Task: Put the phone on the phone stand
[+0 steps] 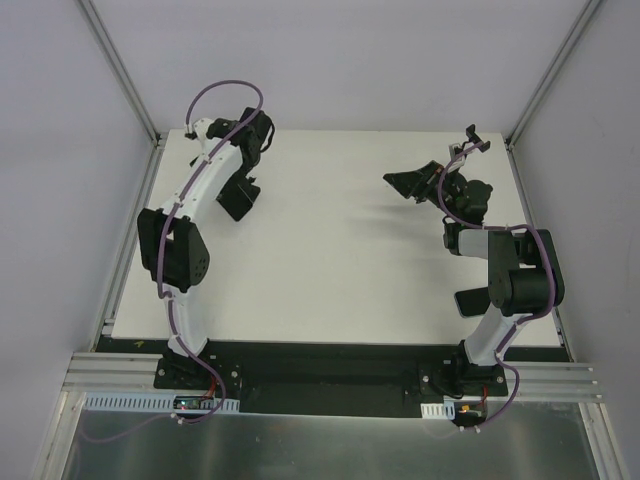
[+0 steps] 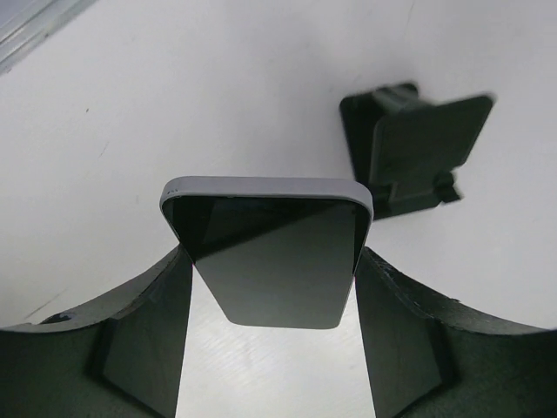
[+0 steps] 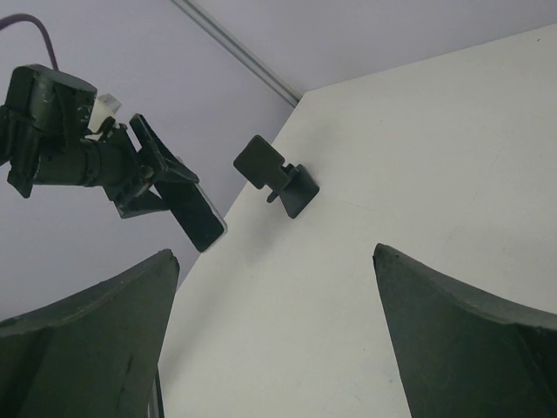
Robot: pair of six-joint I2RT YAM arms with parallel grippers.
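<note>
Black phone [image 2: 274, 235] pinched in our left gripper [image 2: 271, 270], with the phone stand [image 1: 470, 143] just beyond it.
We clamp the phone across its long edges, lifted off the table [image 2: 218, 78]. One short end juts past the fingers, which we judge keeps it free to slot into the clamp atop the phone stand at the far left. Our right gripper [image 3: 274, 257] hangs spread wide and empty far from that stand. The small folding wedge [image 2: 416, 148] just beyond the phone is our target.
</note>
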